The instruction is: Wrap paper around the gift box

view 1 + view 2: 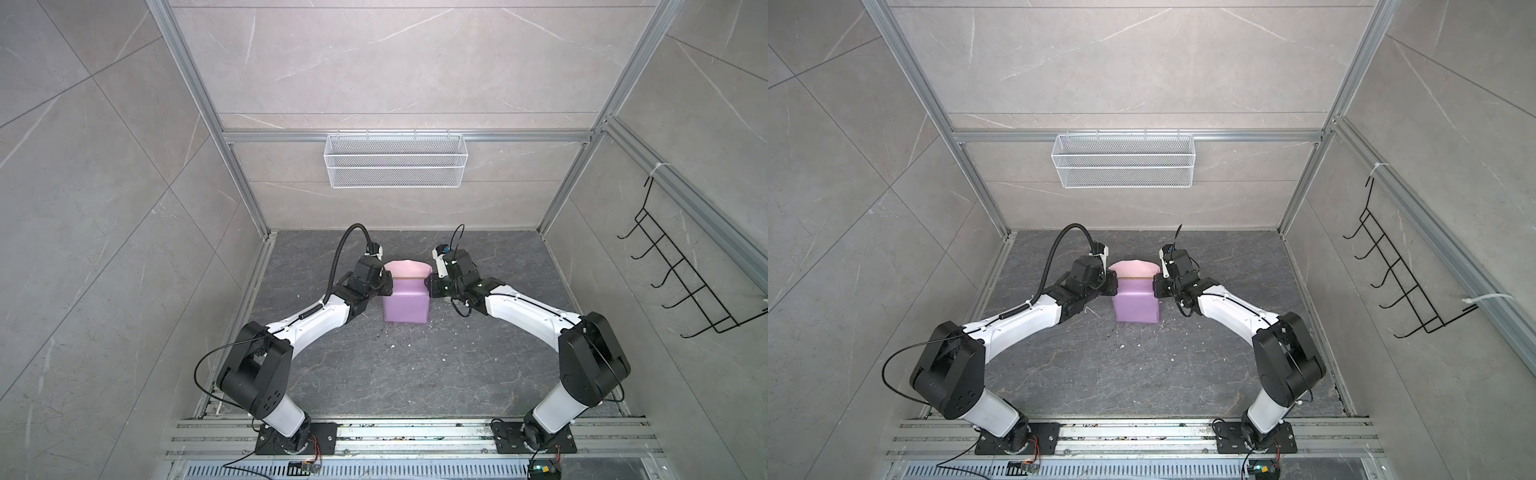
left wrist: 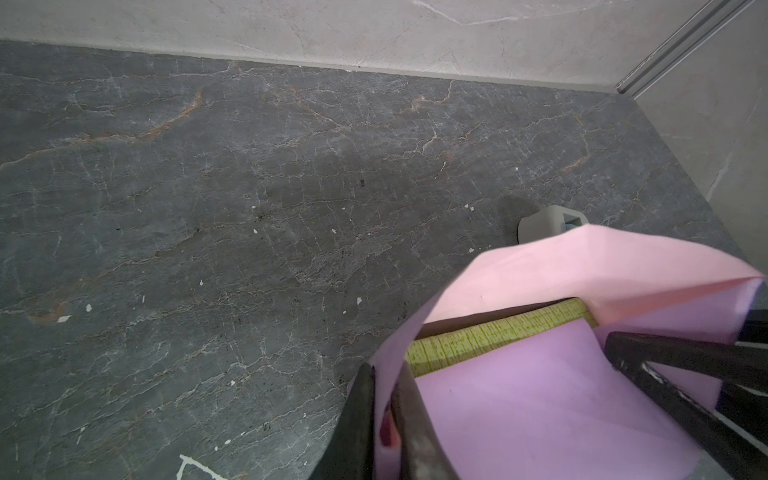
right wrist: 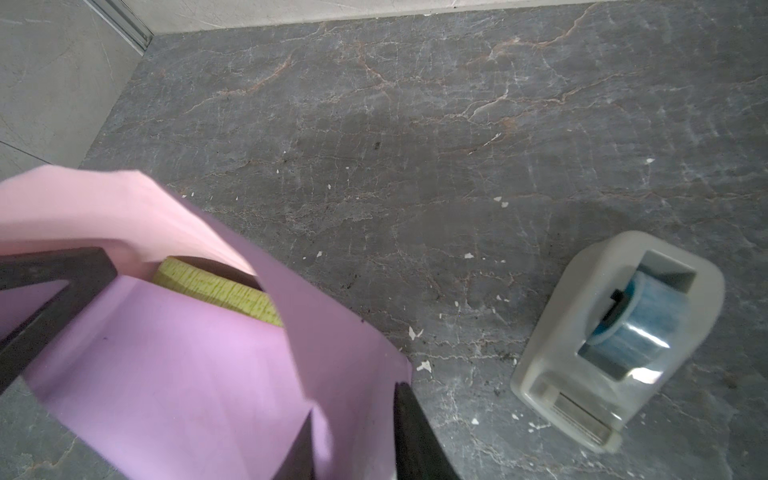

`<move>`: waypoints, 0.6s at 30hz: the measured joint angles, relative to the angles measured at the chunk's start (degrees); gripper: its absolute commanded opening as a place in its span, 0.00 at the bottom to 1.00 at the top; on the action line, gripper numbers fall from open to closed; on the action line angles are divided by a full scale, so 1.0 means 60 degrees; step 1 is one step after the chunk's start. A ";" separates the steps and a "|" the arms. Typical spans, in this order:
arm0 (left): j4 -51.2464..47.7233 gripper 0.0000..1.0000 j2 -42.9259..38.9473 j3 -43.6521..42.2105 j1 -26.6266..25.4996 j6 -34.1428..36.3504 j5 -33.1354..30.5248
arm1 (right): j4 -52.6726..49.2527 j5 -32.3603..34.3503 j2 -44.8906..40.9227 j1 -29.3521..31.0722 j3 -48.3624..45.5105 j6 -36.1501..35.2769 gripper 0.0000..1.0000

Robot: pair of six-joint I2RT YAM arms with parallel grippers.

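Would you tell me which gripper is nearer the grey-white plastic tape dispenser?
Right: the right gripper, part open around the pink-lilac paper sheet, is beside the dispenser; the left gripper holds the sheet's far side.

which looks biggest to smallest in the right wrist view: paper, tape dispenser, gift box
1. paper, largest, though it is also nearest the camera
2. tape dispenser
3. gift box, smallest: only a green strip shows and the paper hides the rest
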 measured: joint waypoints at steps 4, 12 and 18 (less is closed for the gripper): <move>0.0004 0.04 0.0080 0.0000 0.0000 0.0036 0.0000 | -0.0007 -0.0007 0.0000 0.0000 0.0018 0.0000 0.28; 0.0007 0.00 0.0084 0.0000 0.0000 0.0058 0.0004 | -0.0361 -0.0025 0.0000 -0.0004 0.0277 0.0036 0.38; 0.0007 0.00 0.0084 0.0000 0.0000 0.0058 0.0029 | -0.0503 -0.0036 0.0000 -0.0004 0.0557 0.0051 0.25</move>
